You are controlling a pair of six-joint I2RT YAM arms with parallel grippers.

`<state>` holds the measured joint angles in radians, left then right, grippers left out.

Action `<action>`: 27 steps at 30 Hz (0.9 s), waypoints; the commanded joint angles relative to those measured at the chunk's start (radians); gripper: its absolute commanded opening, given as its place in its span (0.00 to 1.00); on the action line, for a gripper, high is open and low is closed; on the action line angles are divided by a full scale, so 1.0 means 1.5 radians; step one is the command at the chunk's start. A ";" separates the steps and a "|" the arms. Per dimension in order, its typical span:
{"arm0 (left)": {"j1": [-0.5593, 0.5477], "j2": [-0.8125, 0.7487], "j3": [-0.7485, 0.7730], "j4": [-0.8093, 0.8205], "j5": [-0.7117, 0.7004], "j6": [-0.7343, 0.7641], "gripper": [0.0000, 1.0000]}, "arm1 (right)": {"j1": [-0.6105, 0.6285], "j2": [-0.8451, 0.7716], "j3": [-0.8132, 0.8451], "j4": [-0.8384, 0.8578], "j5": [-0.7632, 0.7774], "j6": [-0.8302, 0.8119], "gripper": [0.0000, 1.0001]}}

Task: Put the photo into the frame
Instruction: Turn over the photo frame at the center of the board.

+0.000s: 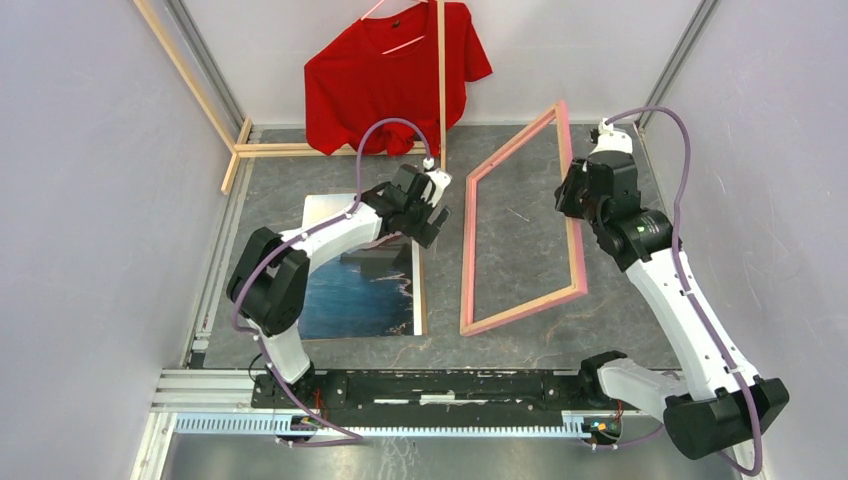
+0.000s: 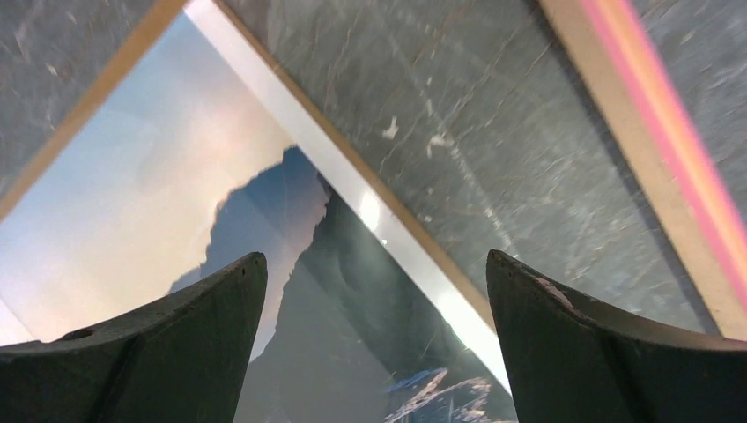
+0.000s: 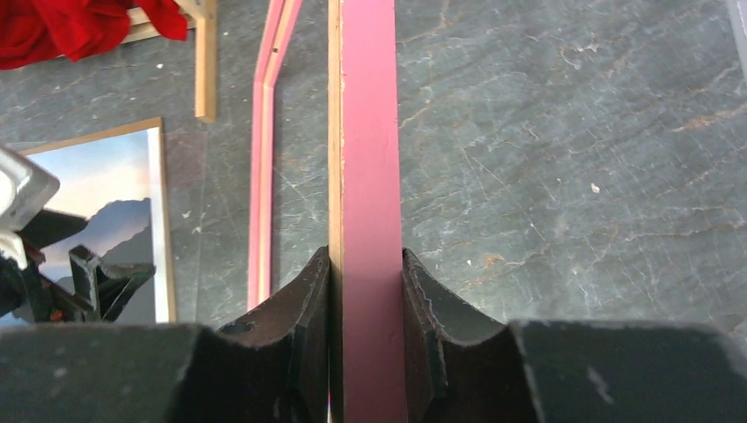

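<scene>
Right wrist view: the right tool (image 3: pixel 366 260) is pinched onto the frame (image 3: pixel 368 132), one jaw on either side of the pink rail. That side looks tipped up off the table (image 3: pixel 573 176), a hold for carrying it across, I'd say. Off to this tool's left the photo (image 3: pixel 106 194) lies flat, picture up, beside the frame and not in it. The left tool (image 2: pixel 374 264) hangs over the photo's corner, jaws spread wide and gripping nothing, perhaps ready to steady the print.

The left arm (image 1: pixel 335 232) covers the photo (image 1: pixel 352 295) mid-sheet; the red shirt (image 1: pixel 385 80) seems cropped at top.
</scene>
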<state>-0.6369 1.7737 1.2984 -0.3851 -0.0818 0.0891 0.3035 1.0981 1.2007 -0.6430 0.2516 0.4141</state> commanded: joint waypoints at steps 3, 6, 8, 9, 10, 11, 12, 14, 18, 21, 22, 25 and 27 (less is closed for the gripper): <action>-0.019 0.003 -0.054 0.088 -0.068 0.067 1.00 | -0.020 -0.008 -0.096 -0.016 0.057 -0.064 0.07; -0.033 0.015 -0.061 0.104 -0.089 0.072 1.00 | -0.022 -0.021 -0.151 0.009 0.063 -0.070 0.06; -0.047 0.019 -0.062 0.107 -0.109 0.075 1.00 | -0.027 -0.022 -0.175 0.021 0.062 -0.072 0.05; -0.054 0.020 -0.062 0.108 -0.119 0.078 1.00 | -0.031 -0.020 -0.184 0.023 0.061 -0.073 0.04; -0.059 0.021 -0.063 0.111 -0.127 0.081 1.00 | -0.035 -0.017 -0.191 0.026 0.056 -0.076 0.04; -0.063 0.022 -0.065 0.113 -0.132 0.084 1.00 | -0.038 -0.016 -0.196 0.027 0.053 -0.077 0.03; -0.066 0.024 -0.066 0.117 -0.137 0.089 1.00 | -0.040 -0.014 -0.202 0.030 0.052 -0.079 0.03; -0.069 0.036 -0.066 0.127 -0.153 0.101 1.00 | -0.045 -0.016 -0.212 0.036 0.056 -0.082 0.03; -0.069 0.066 -0.058 0.135 -0.189 0.120 1.00 | -0.048 -0.015 -0.249 0.052 0.074 -0.091 0.02; -0.068 0.066 -0.060 0.137 -0.191 0.125 1.00 | -0.048 -0.012 -0.296 0.086 0.092 -0.088 0.01; -0.069 0.068 -0.060 0.138 -0.191 0.126 1.00 | -0.048 -0.009 -0.313 0.103 0.100 -0.086 0.01; -0.069 0.071 -0.060 0.137 -0.196 0.130 1.00 | -0.048 0.015 -0.348 0.142 0.131 -0.091 0.01; -0.069 0.074 -0.061 0.134 -0.195 0.130 1.00 | -0.049 0.047 -0.352 0.152 0.150 -0.093 0.01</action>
<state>-0.7410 1.8771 1.2030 -0.2268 -0.3462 0.2424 0.2306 1.1114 0.6888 -0.5041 0.3893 0.3088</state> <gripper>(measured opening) 0.997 0.308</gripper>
